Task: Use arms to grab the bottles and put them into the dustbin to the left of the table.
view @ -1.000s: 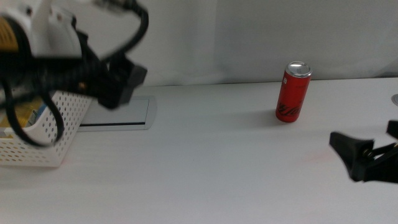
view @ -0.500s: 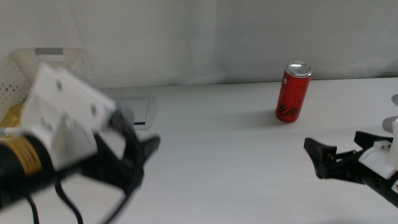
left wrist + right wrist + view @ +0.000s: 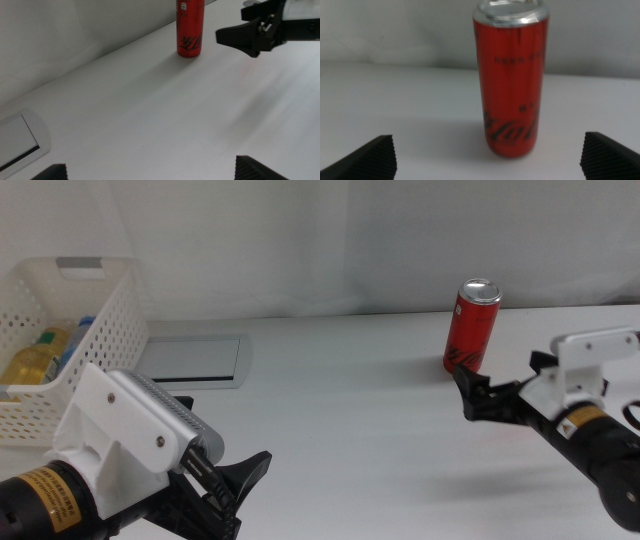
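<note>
Right gripper [image 3: 468, 388] is spread wide and empty, just short of the can [image 3: 473, 327]. I see the table [image 3: 360, 430], the bin [image 3: 100, 330], then the upright can: judged light, rigid, slick; grip mid-body. Left gripper [image 3: 235, 485] waits parted, bottom left.

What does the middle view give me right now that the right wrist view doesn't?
Only the middle view shows the dustbin with two bottles inside, the grey panel, the left gripper low at the near edge, and the right gripper just short of the red can. Only the right wrist view shows that gripper's jaws spread wide either side of the can, not touching it. Both show the can upright on the white table.
</note>
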Robot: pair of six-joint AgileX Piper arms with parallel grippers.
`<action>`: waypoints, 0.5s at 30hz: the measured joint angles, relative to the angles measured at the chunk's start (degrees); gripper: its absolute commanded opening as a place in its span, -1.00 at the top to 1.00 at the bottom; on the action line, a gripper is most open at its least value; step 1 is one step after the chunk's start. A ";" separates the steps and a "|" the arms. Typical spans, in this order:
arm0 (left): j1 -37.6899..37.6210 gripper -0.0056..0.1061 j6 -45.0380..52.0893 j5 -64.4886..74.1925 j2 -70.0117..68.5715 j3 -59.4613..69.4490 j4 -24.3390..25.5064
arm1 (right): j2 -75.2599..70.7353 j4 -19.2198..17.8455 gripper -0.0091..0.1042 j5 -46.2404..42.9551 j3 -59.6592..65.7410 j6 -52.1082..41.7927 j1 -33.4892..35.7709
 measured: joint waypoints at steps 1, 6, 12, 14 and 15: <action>0.00 -0.64 -0.09 0.00 0.00 0.00 0.00 | 0.95 0.00 -0.98 0.00 -1.37 0.00 0.00; 0.00 -0.64 -0.09 0.00 0.00 0.00 0.00 | 4.83 0.00 -0.98 0.11 -6.46 -2.06 0.00; 0.00 -0.64 -0.09 0.53 0.00 0.00 0.00 | 9.90 0.00 -0.98 0.26 -11.72 -3.01 0.00; 0.00 -0.64 -0.09 0.79 0.00 0.00 0.00 | 11.71 0.25 -0.98 0.26 -13.23 -4.11 0.00; 0.00 -0.64 -0.09 0.84 0.00 0.00 0.00 | 12.56 0.40 -0.98 0.26 -13.82 -4.54 0.00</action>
